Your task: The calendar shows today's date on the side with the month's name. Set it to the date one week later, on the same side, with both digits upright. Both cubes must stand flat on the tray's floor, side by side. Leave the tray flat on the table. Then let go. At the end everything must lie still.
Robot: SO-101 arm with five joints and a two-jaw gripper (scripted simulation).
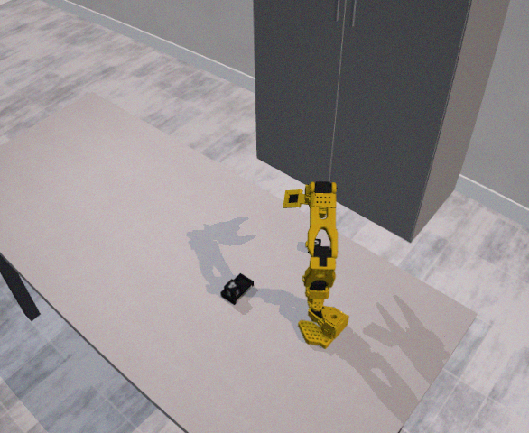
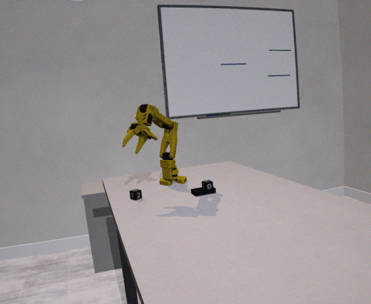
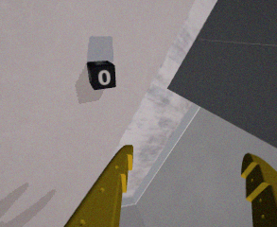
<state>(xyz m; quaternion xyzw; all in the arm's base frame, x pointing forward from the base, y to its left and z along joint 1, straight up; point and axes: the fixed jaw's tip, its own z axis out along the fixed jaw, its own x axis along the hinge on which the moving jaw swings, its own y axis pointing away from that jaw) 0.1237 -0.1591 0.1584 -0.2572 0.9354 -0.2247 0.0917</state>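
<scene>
The black calendar tray (image 2: 202,190) lies flat on the table beside the arm's base, with one black cube (image 2: 207,185) standing in its right half and showing a white 0. It also shows in the top view (image 1: 237,288). The second black cube (image 2: 135,194) stands loose on the table near the left edge, apart from the tray, with a 2 on the face towards the camera. In the wrist view this cube (image 3: 101,75) shows a 0. My gripper (image 2: 132,147) hangs high above the loose cube, open and empty (image 3: 190,156).
The table's left edge runs close to the loose cube, with the floor below it. A dark grey cabinet (image 1: 357,102) stands behind the table. The arm's base (image 1: 323,326) sits near the table's far edge. A whiteboard (image 2: 228,60) hangs on the wall.
</scene>
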